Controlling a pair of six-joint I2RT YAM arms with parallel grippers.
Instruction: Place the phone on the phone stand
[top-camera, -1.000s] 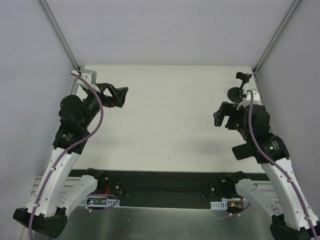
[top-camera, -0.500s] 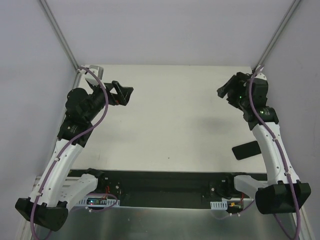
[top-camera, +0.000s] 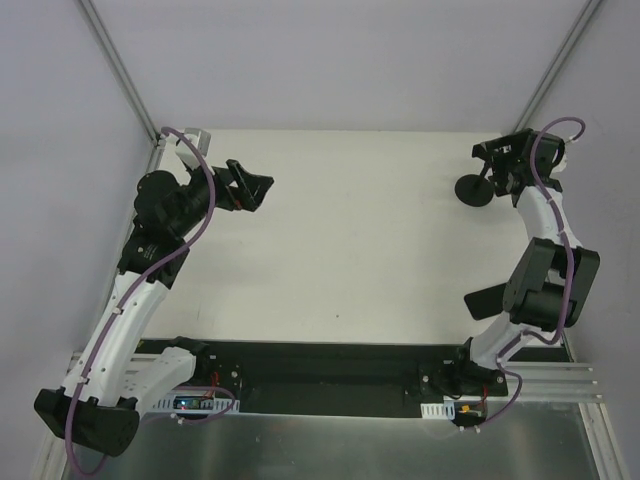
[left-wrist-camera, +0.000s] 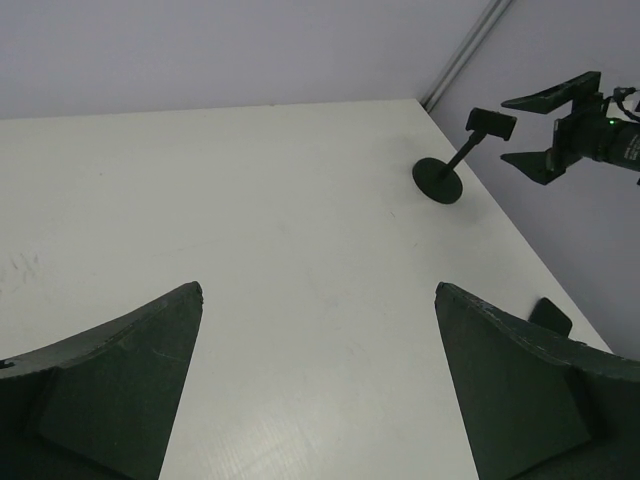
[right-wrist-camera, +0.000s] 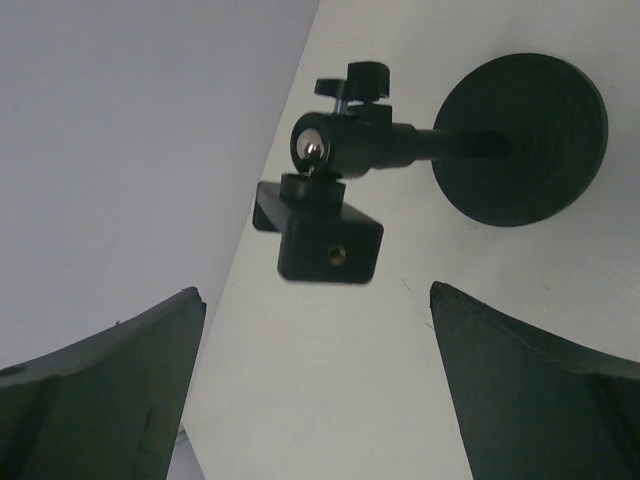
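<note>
a small all-black phone stand with a round disc base (top-camera: 473, 189) stands near the far right corner of the white table (top-camera: 340, 240). the right gripper (right-wrist-camera: 315, 292) hovers beside its clamp head, jaws spread wide, empty. the flat dark phone (top-camera: 487, 301) lies near the table's right edge, well apart. the left gripper (left-wrist-camera: 318, 290) is likewise spread and empty. the phone is not yet picked up; the right gripper should next grasp the phone stand.

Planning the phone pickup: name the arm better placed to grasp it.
Right. The phone lies beside the right arm; the right pincer, open, hovers by the phone stand. The left pincer, open, hangs far left, across the table.
</note>
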